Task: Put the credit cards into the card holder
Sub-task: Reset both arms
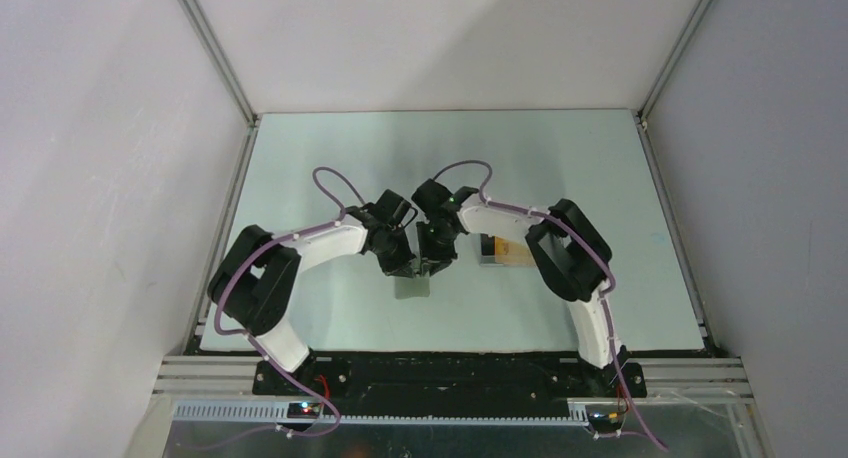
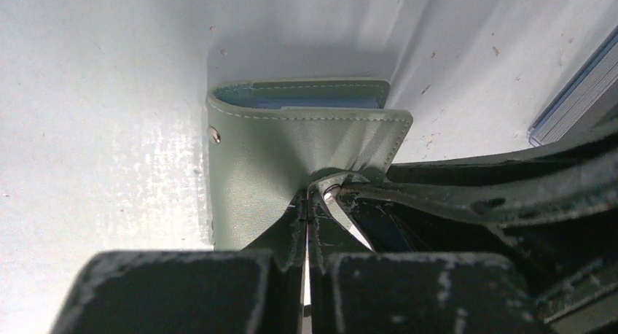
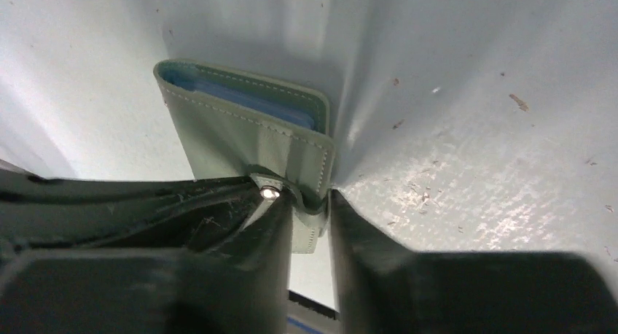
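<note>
Card holder [image 1: 412, 284] lies flat at centre of top view, just below where both arms meet, on pale mint-white table [image 1: 330, 158]. It's grey-green w/ pale stitching. Bluish lining shows at its open far edge in both wrist views, and a small metal stud [image 2: 213, 135] sits on its left edge.

L gripper [image 2: 306, 206] has fingers pressed together, resting on the front cover beside the snap tab. R gripper [image 3: 310, 206] has jaws only narrowly apart, opening around the snap tab [image 3: 312, 181] of the card holder, w/ the metal snap [image 3: 270, 193] right by one finger.

Credit cards [image 1: 503, 250] sit right of centre in top view. They're orange w/ a dark strip at left, just beside R arm [image 1: 560, 248] elbow, apart from the holder.

Table is glossy w/ bright reflection patches, dotted w/ small brown specks & scuffs, esp. right half of right wrist view. Plain grey-white walls [image 1: 100, 128] close it in on three sides. Aluminium posts [image 1: 215, 48] run up from the back corners. Black base plate [image 1: 450, 373] & slotted rail [image 1: 420, 410] cross the bottom of top view
</note>
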Robot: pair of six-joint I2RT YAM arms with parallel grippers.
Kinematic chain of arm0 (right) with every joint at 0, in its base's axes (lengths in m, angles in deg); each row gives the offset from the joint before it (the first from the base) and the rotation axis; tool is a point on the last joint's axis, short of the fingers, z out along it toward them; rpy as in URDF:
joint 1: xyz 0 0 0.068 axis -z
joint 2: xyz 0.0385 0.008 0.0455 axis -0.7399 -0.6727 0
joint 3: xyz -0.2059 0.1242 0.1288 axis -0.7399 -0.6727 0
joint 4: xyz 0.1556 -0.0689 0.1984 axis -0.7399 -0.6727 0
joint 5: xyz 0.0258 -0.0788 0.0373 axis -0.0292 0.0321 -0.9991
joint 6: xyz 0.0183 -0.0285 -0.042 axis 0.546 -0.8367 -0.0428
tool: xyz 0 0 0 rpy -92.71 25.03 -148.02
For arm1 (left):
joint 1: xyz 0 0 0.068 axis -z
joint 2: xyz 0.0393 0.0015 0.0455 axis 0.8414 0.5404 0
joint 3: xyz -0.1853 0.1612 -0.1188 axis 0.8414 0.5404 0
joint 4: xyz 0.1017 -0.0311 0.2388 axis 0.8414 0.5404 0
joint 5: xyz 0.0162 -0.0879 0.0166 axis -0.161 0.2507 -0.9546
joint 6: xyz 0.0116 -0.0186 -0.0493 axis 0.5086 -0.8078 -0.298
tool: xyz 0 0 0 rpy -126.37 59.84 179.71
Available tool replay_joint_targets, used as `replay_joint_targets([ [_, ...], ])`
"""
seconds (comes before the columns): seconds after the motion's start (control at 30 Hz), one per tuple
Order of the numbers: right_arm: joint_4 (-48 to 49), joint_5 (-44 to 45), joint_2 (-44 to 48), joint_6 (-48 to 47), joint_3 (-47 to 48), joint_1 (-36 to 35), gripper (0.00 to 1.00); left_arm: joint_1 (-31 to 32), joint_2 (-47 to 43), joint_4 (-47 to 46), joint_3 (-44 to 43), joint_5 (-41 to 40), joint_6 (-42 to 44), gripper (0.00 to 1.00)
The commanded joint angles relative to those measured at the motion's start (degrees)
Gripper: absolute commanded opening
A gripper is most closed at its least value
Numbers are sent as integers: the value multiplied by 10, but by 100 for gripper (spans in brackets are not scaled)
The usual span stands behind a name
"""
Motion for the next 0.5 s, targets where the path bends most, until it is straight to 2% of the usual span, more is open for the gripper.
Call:
replay_joint_targets([
  [0.0,105,102,10,-23,-139,-31,38,7,12,-1,32,-67,-3,1],
  [0.03,105,111,26,-34,-144,-28,42,6,7,0,33,-72,-4,3],
  [0.13,102,108,93,-46,-154,-17,57,5,-20,3,32,-88,0,18],
  [0.17,101,103,116,-48,-155,-15,59,4,-27,7,31,-98,5,28],
  [0.3,104,83,181,-52,-156,1,72,1,-88,27,19,-126,17,55],
  [0.47,113,64,256,-57,-156,22,83,-20,-191,37,4,-140,28,70],
])
